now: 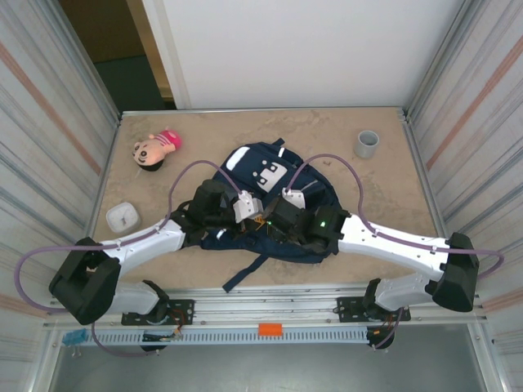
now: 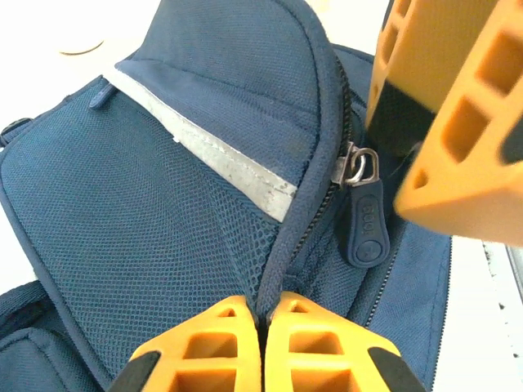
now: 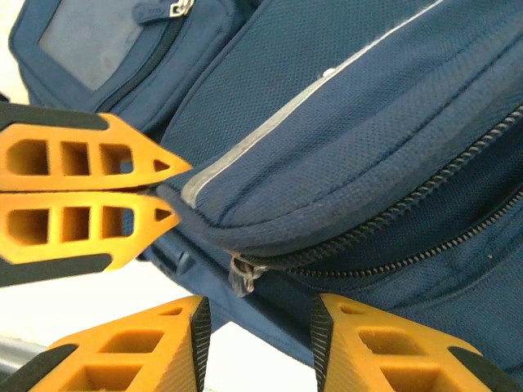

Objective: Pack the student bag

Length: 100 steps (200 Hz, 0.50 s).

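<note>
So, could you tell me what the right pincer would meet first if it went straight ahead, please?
Probably the zipper pull on the student bag, just ahead of the open right pincer; depth is unclear.

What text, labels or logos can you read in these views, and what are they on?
No text reads clearly.
zipper pull: embossed marks, too blurred to read.
white patch on the student bag: dark marks, too small to read.
orange tag at the near edge: nothing legible.
</note>
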{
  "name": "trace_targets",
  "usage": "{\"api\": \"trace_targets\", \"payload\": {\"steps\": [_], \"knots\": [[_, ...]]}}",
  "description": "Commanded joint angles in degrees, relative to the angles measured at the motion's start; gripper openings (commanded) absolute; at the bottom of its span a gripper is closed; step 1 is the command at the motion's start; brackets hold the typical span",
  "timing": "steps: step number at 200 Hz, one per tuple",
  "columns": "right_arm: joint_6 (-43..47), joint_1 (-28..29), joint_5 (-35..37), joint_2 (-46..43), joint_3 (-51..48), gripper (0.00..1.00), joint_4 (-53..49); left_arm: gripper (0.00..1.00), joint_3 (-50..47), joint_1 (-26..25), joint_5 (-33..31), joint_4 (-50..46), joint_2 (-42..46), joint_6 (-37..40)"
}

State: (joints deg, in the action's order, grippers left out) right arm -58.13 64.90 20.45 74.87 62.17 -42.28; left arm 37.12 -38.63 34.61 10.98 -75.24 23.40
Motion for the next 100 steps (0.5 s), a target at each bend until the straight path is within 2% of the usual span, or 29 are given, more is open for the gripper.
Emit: {"api": "trace_targets", "payload": {"steps": [1, 30, 50, 78, 100], "knots": [[-4.36, 0.28, 6.02, -0.21, -2.20, 0.37, 3.36, 0.00, 0.92, -0.20, 6.11, 5.81, 0.33, -5.45], [-2.82, 0.25, 5.52, -0.13, -3.62, 0.36, 9.50, 0.00, 0.48, -0.21, 6.90, 6.28, 0.80, -6.91], [-2.46, 0.23, 7.11, 0.86, -3.02, 0.33, 9.76, 0.00, 0.58, -0.22, 7.32, 6.33, 0.89, -7.14], [-5.26, 0.15, 11.87, 2.62, 0.76, 0.19, -0.02, 0.00, 0.68, -0.22, 6.76, 5.61, 1.11, -6.55], [-4.89, 0.07, 12.39, 2.44, 3.94, 0.12, -5.84, 0.00, 1.28, -0.22, 5.81, 3.04, 1.23, -4.59]]}}
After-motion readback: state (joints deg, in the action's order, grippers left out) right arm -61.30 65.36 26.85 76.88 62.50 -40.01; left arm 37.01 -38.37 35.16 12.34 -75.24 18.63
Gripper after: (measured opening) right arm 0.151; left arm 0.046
